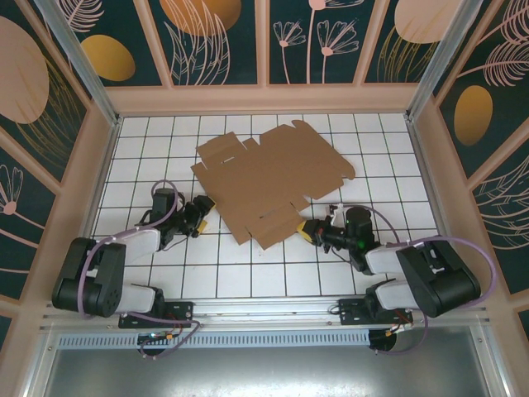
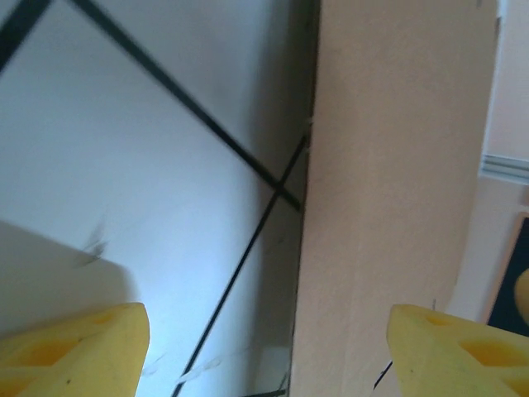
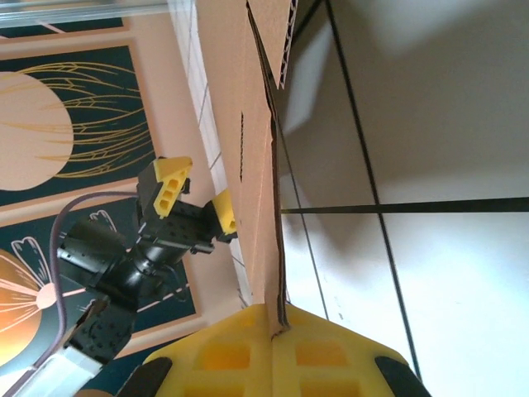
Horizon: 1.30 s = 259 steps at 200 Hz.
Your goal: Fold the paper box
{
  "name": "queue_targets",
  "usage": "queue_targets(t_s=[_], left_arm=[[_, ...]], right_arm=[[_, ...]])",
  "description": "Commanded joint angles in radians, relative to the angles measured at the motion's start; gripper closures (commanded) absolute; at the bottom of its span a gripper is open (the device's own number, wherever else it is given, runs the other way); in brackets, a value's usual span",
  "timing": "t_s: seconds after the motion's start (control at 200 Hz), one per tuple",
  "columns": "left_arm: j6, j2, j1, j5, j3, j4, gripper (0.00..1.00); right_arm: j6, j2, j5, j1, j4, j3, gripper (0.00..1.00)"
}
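The paper box (image 1: pixel 273 178) is a flat brown die-cut cardboard sheet lying in the middle of the white gridded table (image 1: pixel 240 273). My right gripper (image 1: pixel 307 231) sits at the sheet's near right edge and is shut on it. In the right wrist view the yellow fingers (image 3: pixel 322 351) pinch the cardboard (image 3: pixel 248 124) edge-on. My left gripper (image 1: pixel 202 217) is at the sheet's near left edge, open. In the left wrist view its yellow fingers (image 2: pixel 74 351) stand wide apart with the cardboard (image 2: pixel 388 165) running between them, touching neither. The left gripper (image 3: pixel 197 192) also appears behind the sheet in the right wrist view.
Pink-framed walls with dark floral panels (image 1: pixel 215 33) enclose the table on three sides. Both arm bases (image 1: pixel 91 277) sit at the near edge by a metal rail (image 1: pixel 264 310). Bare gridded table lies in front of the sheet, between the arms.
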Motion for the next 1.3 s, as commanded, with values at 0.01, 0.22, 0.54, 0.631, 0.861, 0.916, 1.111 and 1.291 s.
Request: queue_targets(t_s=[0.01, 0.22, 0.54, 0.631, 0.861, 0.916, 1.111, 1.291], left_arm=[[-0.066, 0.045, 0.003, 0.042, 0.004, 0.211, 0.25], [-0.124, 0.157, 0.003, 0.059, -0.006, 0.348, 0.29], [-0.232, 0.294, -0.009, 0.106, -0.007, 0.575, 0.43], [-0.233, 0.311, -0.019, 0.109, 0.006, 0.582, 0.53], [-0.266, 0.362, -0.025, 0.115, -0.017, 0.671, 0.84], [-0.25, 0.355, -0.025, 0.116, -0.006, 0.652, 0.9], [-0.129, 0.329, -0.025, 0.111, 0.062, 0.483, 1.0], [0.027, 0.24, -0.025, 0.089, 0.123, 0.274, 1.0]], right_arm=[[0.015, -0.03, -0.03, -0.008, 0.047, -0.019, 1.0], [0.028, -0.047, -0.039, -0.011, 0.069, -0.038, 1.0], [0.017, -0.046, -0.05, -0.013, 0.06, -0.036, 1.0], [0.013, -0.042, -0.051, -0.013, 0.058, -0.031, 1.0], [-0.015, -0.025, -0.04, -0.014, 0.023, -0.018, 1.0], [-0.021, -0.021, -0.033, -0.014, 0.013, -0.019, 1.0], [-0.106, -0.096, 0.017, -0.041, -0.187, -0.005, 0.57], [-0.406, -0.346, 0.378, -0.026, -0.852, 0.183, 0.35]])
